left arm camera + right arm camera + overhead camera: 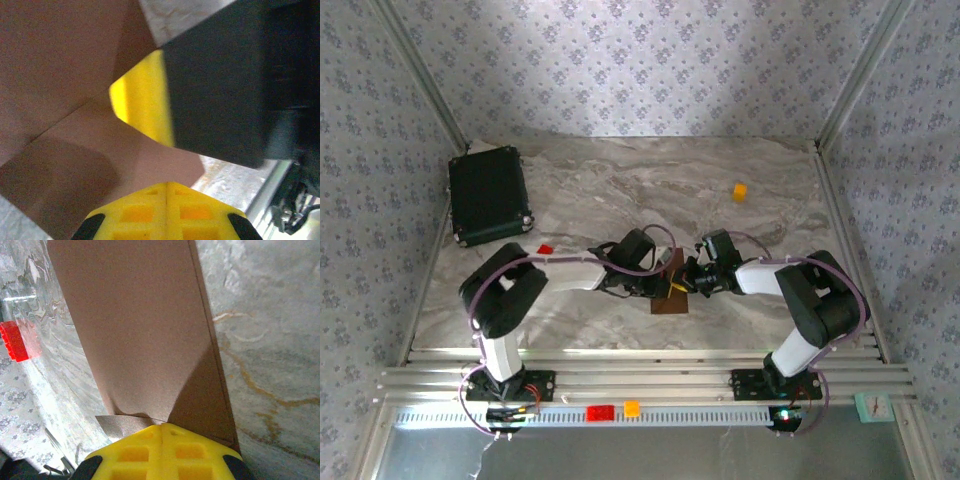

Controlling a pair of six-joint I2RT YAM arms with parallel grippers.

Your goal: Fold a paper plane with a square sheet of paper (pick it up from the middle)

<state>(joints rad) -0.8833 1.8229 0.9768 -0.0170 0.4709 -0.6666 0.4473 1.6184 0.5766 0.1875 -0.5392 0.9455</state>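
Where the marbled table [620, 190] spreads across the top view, the black case [488, 196] is seen at its upper left corner. The square sheet of paper [672, 298], creased, is found just below centre, pinched by the left hand [668, 280] and the right hand [690, 280], each with its fingers pressed together on it. A red block [545, 249] is seen left of centre, an orange block [740, 191] at upper right.
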